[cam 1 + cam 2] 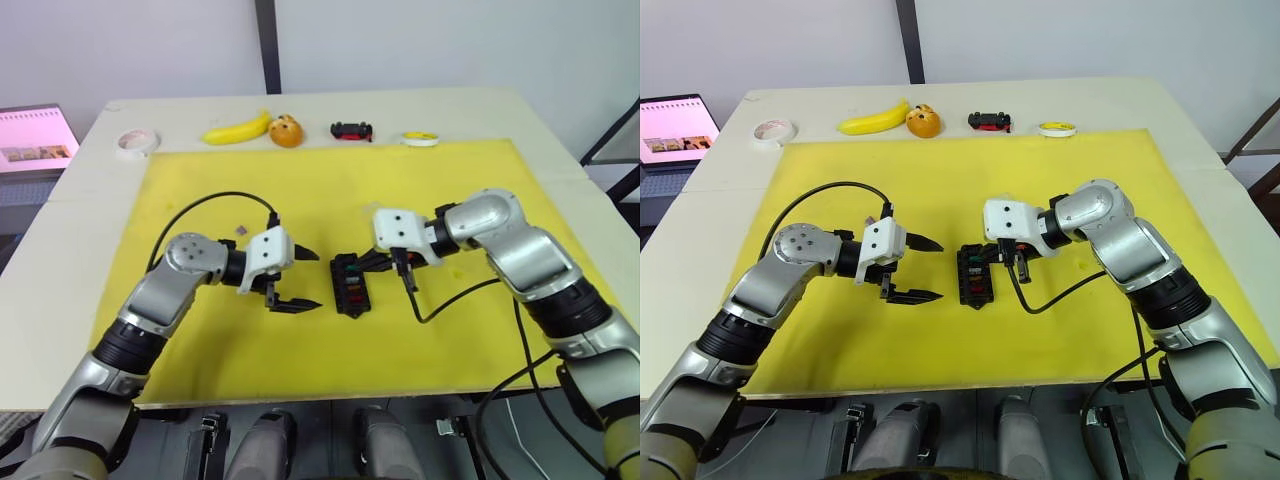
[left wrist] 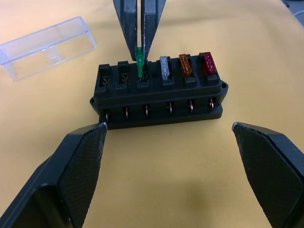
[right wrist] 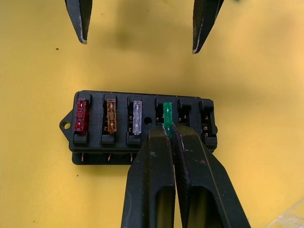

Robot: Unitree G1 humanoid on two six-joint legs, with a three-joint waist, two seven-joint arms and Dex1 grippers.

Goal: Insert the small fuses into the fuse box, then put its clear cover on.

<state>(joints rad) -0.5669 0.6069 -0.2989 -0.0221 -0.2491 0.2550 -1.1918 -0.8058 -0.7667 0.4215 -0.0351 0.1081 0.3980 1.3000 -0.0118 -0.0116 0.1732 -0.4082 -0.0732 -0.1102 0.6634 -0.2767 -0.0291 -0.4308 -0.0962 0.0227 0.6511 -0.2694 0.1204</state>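
**Green fuse pinched over the fuse box**

Yellow matting [image 1: 330,190] covers most of a pale worktop [image 1: 80,230], and the fuse box [image 1: 350,283] lies on the mat near its middle, between the two arms. Along the far edge of the worktop sit a tape roll [image 1: 133,142], a banana [image 1: 238,130], an orange [image 1: 287,131], a black-and-red toy car [image 1: 352,130] and a yellow disc [image 1: 421,139].

The right claw [image 3: 169,130] reaches over the box from the robot's right. Its two fingers are pressed together on a green fuse [image 3: 166,114], which stands upright in a slot of the box, fourth along the row from the red one. Whether it is fully seated cannot be told; it stands taller than its neighbours in the left wrist view.

Three more fuses sit in the same row: red [image 3: 81,115], orange [image 3: 111,115] and grey [image 3: 137,117]. The two slots past the green fuse are empty.

The left claw [image 1: 297,279] hovers just beside the box on the robot's left, its fingers spread wide and holding nothing, apart from the box.

The clear cover [image 2: 46,46] lies on the mat beyond the box in the left wrist view, separate from it and off the box.
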